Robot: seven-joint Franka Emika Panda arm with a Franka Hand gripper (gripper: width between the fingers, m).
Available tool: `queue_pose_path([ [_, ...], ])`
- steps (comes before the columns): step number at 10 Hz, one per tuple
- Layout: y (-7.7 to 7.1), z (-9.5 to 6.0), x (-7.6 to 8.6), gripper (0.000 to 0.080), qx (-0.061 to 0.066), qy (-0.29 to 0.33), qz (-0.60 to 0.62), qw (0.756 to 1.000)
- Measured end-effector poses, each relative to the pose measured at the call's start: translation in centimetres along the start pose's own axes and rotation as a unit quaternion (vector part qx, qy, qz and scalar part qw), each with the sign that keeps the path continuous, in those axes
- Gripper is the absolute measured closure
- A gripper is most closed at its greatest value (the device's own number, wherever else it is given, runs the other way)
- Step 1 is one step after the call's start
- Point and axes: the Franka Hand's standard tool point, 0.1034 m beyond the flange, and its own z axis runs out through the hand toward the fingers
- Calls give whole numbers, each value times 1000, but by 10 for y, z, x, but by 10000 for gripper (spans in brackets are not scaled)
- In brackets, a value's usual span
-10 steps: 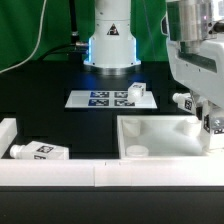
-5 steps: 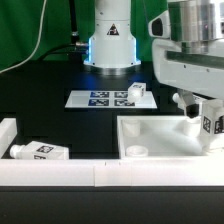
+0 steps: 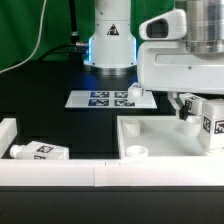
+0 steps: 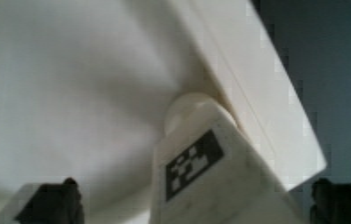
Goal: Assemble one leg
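The exterior view looked from low in front of the black table (image 3: pixel 40 95), level and facing the robot base (image 3: pixel 110 45) at the back, near enough that the arm filled its upper right. The wrist view looked down between the fingertips (image 4: pixel 51 200), very close. Both views shared the white tabletop (image 3: pixel 165 135) (image 4: pixel 83 90) and a tagged leg (image 3: pixel 205 122) (image 4: pixel 207 165).

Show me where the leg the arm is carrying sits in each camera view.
Exterior view: the leg is at the exterior view's right edge, under the arm, over the tabletop.
Wrist view: the leg, its tag facing the camera, fills the middle, against the tabletop's wall.
Shared landmark: the tabletop's raised white wall.
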Motion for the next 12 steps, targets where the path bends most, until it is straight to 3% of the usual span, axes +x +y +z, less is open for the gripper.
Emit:
queue_pose_path([
  [1, -5, 0, -3, 151, -9, 1, -134, 991],
  [2, -6, 0, -3, 151, -8, 1, -152, 988],
  [3, -5, 1, -3, 151, -9, 1, -142, 990],
  [4, -5, 1, -3, 250, -8, 1, -131, 991],
  [5, -5, 1, -3, 250, -8, 1, -88, 996],
  [6, -5, 2, -4, 433, -8, 1, -53, 999],
  [7, -5, 2, -4, 515, -8, 1, -21, 1000],
  [10, -8, 2, -4, 515, -5, 8, 124, 992],
  [12, -10, 3, -3, 515, 2, 8, 304, 952],
])
